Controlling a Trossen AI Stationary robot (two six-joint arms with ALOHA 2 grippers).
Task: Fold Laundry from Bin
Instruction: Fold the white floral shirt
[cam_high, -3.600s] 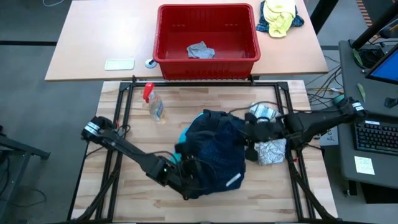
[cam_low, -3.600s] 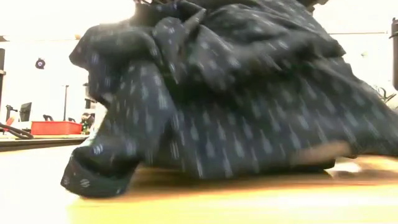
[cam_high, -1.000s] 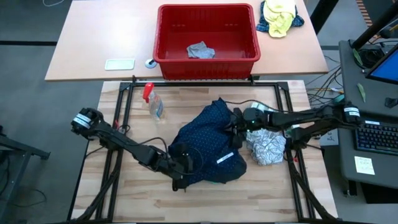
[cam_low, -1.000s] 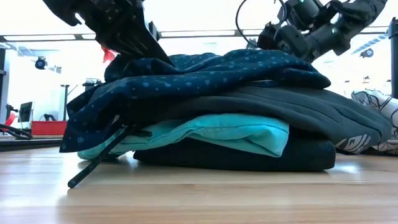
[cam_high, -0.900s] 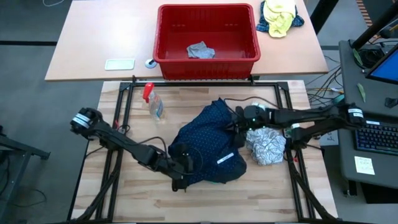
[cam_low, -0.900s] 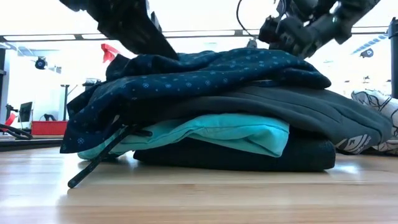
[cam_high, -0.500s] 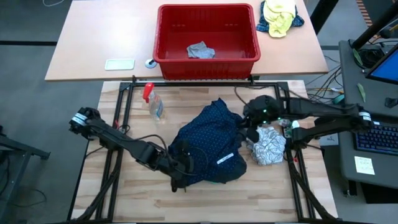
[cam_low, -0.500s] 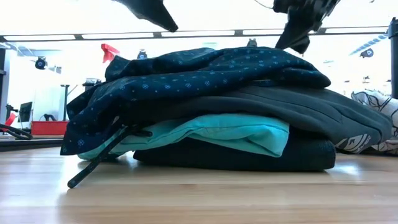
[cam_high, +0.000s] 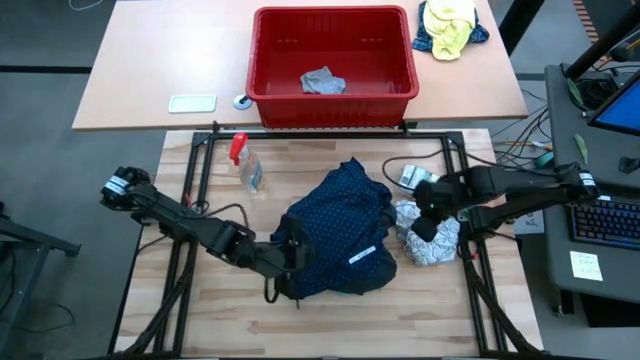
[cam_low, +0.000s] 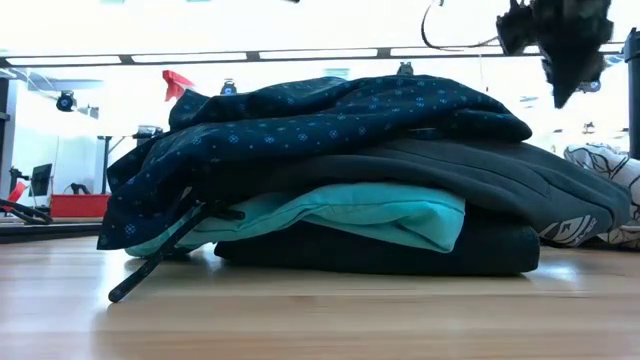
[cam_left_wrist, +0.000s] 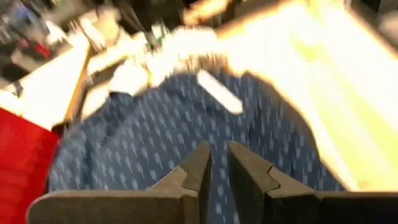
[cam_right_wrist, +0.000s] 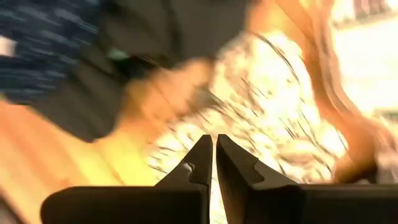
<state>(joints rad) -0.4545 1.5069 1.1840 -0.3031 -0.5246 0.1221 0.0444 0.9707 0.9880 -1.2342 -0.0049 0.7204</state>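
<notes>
While stacked on tabletop (cam_high: 200, 310): laundry (cam_high: 335, 235) | left end effector (cam_high: 292, 252) nearly closed, empty, at stack's edge | right end effector (cam_high: 424, 224) closed, empty, beside stack

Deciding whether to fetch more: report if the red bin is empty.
Not empty. The high view shows one small light grey garment crumpled on the floor of the bin; the rest of the floor is bare red plastic.

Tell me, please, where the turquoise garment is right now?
In the low view the turquoise garment lies within the folded stack on the wooden table, under the dark grey garment and above a black one.
</notes>
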